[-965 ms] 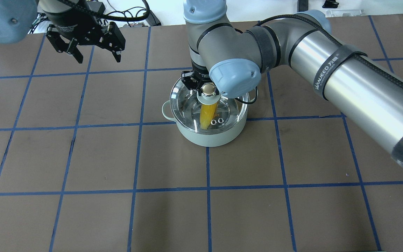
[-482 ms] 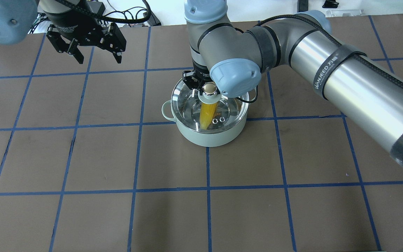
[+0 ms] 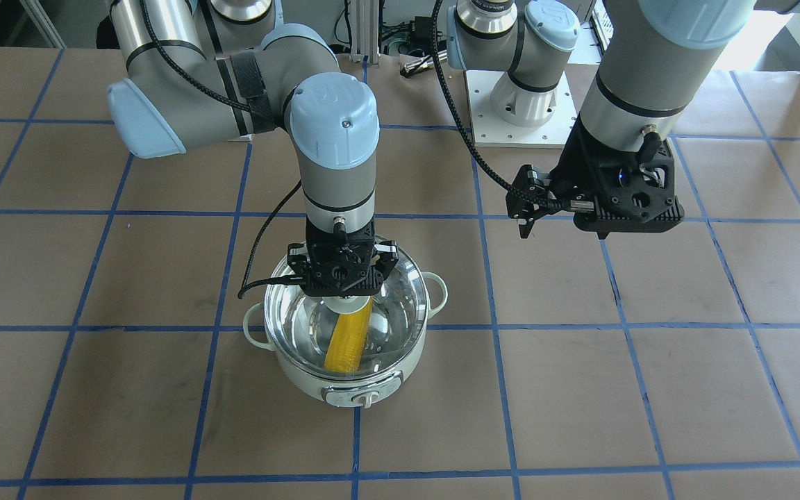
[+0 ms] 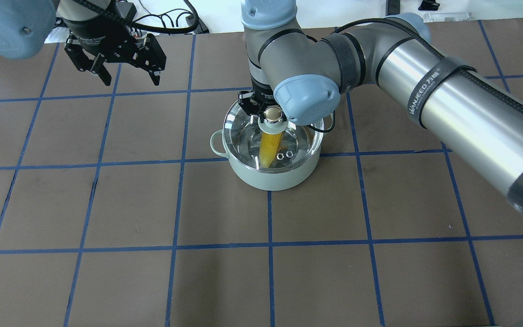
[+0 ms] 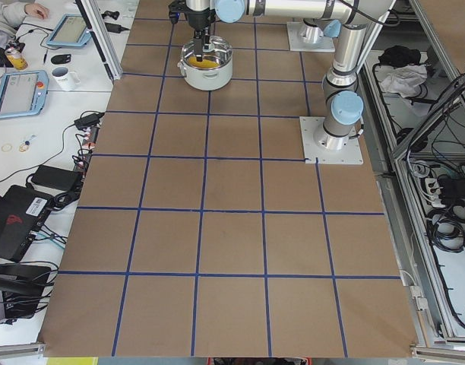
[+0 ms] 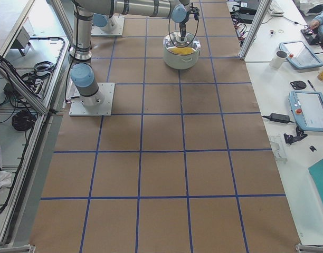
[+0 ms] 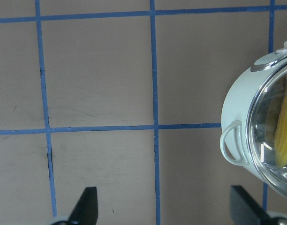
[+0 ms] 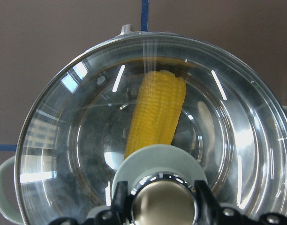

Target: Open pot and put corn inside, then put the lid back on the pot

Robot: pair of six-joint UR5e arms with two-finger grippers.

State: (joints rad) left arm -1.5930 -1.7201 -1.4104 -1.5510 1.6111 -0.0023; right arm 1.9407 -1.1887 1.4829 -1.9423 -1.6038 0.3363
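Observation:
The pale mint pot (image 4: 270,179) stands mid-table, its control knob (image 3: 362,397) facing away from the robot. The yellow corn (image 4: 269,147) lies inside it, seen through the glass. My right gripper (image 4: 268,113) is shut on the beige-gold knob (image 8: 162,201) of the clear lid (image 4: 243,131). The lid covers the pot's mouth, at or just above the rim; I cannot tell whether it rests there. My left gripper (image 4: 130,81) is open and empty, high over the table, well to the pot's left.
A brown table mat with a blue tape grid (image 4: 175,204). A black cable (image 3: 261,236) hangs from the right wrist beside the pot. Cables and clutter lie past the table's far edge (image 4: 170,20).
The right gripper has kept the lid about where it was over the pot. The left gripper has stayed about where it was, still open.

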